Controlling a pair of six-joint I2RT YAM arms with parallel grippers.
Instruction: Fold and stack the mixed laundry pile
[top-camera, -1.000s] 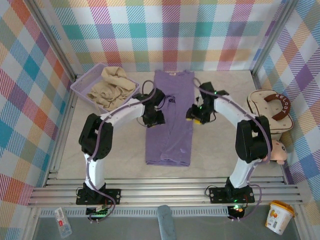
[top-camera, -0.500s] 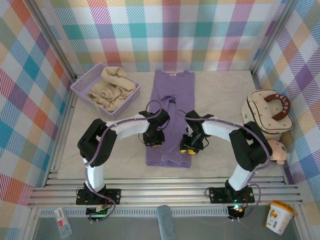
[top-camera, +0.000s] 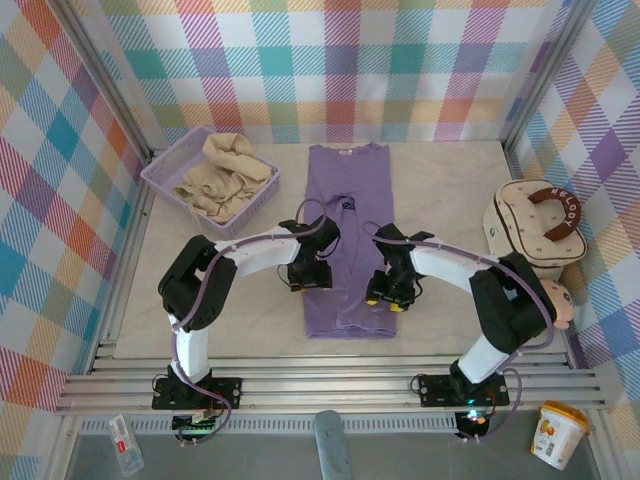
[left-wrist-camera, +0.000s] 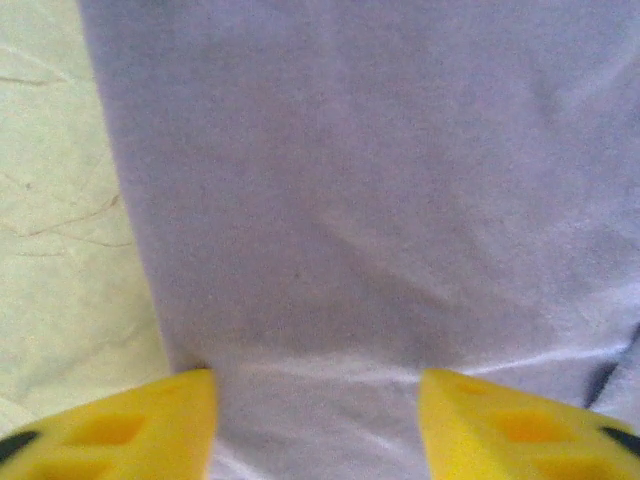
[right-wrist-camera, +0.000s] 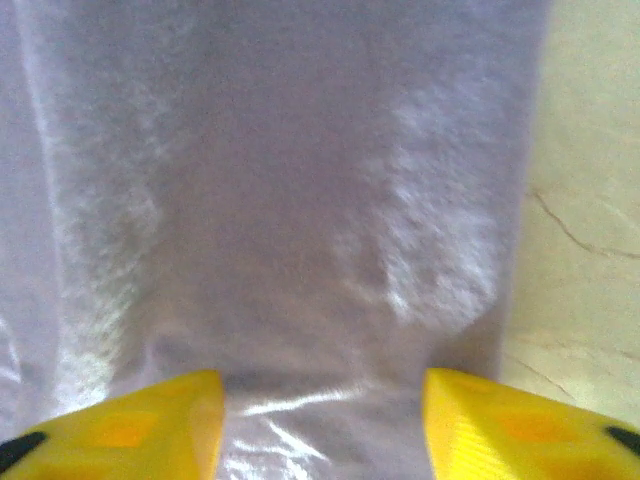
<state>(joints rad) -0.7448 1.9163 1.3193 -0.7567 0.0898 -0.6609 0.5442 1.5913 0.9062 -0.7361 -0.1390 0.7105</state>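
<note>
Orange-printed tub (top-camera: 557, 433) at 5 o'clock and a small clear packet (top-camera: 125, 457) at 7 o'clock lie nearest, outside the near rail of the cream tabletop (top-camera: 440, 180). Past the arms' bases, the lavender-purple T-shirt (top-camera: 345, 250) lies mid-tabletop, folded into a long narrow strip running from 6 to 12 o'clock with its collar at the far end. The left hand (top-camera: 305, 273) sits over the strip's 9 o'clock edge and the right hand (top-camera: 389, 292) over its 3 o'clock edge, hiding both edges there. In the wrist views each hand's yellow fingers (left-wrist-camera: 130, 425) are spread wide, gripping nothing, above flat purple cloth. The small dark chest mark (top-camera: 345, 203) shows just beyond the hands. At 3 o'clock a cream padded bag (top-camera: 515, 215) with a brown handle stands well apart by the wall. At 10 o'clock the cream-beige shirt (top-camera: 222, 175) lies crumpled in a lavender mesh basket (top-camera: 160, 170), near the strip's far left corner.
</note>
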